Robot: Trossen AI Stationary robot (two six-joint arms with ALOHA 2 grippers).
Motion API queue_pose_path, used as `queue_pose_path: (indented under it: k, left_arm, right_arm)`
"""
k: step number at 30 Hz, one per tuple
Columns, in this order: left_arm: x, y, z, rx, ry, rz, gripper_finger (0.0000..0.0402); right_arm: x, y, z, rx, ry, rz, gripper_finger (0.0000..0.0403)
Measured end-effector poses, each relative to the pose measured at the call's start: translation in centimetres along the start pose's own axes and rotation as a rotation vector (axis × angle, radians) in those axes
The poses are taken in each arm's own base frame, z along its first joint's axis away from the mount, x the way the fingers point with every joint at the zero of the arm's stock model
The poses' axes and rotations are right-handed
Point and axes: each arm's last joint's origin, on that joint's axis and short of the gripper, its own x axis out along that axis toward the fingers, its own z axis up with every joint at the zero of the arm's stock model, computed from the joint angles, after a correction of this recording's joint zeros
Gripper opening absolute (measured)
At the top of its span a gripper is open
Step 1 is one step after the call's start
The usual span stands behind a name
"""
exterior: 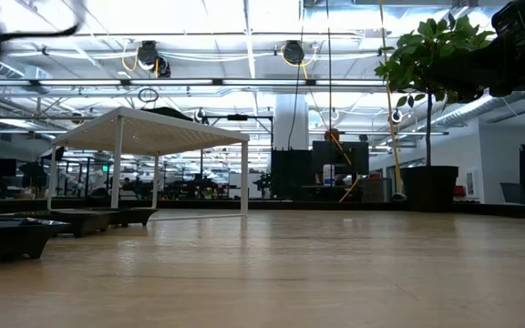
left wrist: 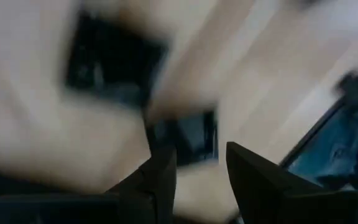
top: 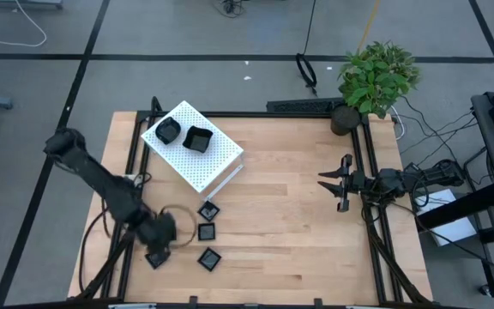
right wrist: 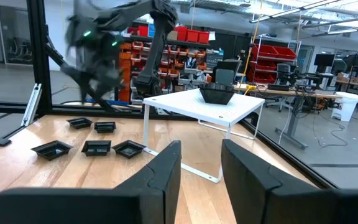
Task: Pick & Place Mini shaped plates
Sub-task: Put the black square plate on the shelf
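Mini shaped plates (top: 208, 233): seven visible.

Two dark arms, both pretty much matte black all over

The left arm (top: 101, 180) is chunky rounded segments with bulgy joints, plus a thin dark cable looping out by its wrist. The right arm (top: 418, 178) looks slimmer, with black cables trailing off the back of it. The right gripper (right wrist: 197, 163) has two flat, wedge-shaped black fingers (right wrist: 161, 171) with smooth faces and squared tips; the left gripper (left wrist: 201, 171) has the same blocky dark fingers (left wrist: 253, 171). Can't make out any screws or markings
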Motion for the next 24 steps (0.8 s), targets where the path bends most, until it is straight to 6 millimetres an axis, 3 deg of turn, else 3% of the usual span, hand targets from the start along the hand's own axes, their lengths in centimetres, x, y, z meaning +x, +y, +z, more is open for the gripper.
queue_pose_path:
  k: [5, 10, 19, 24]
  left_arm:
    - [3.2, -0.7, -3.0, -0.274, 0.134, 0.16, 0.0145]
    - [5.1, -0.7, -3.8, -0.434, -0.014, 0.239, 0.0145]
    - [7.3, -0.8, -3.1, -0.396, -0.089, 0.307, 0.0145]
    - [7.4, -0.9, -2.0, -0.333, -0.183, 0.291, 0.0145]
  right_arm:
    - [0.0, 0.0, 0.0, 0.0, 0.0, 0.0, 0.0102]
    - [0.0, 0.0, 0.0, 0.0, 0.0, 0.0, 0.0102]
    - [0.0, 0.0, 0.0, 0.0, 0.0, 0.0, 0.0102]
    - [0.0, 0.0, 0.0, 0.0, 0.0, 0.0, 0.0102]
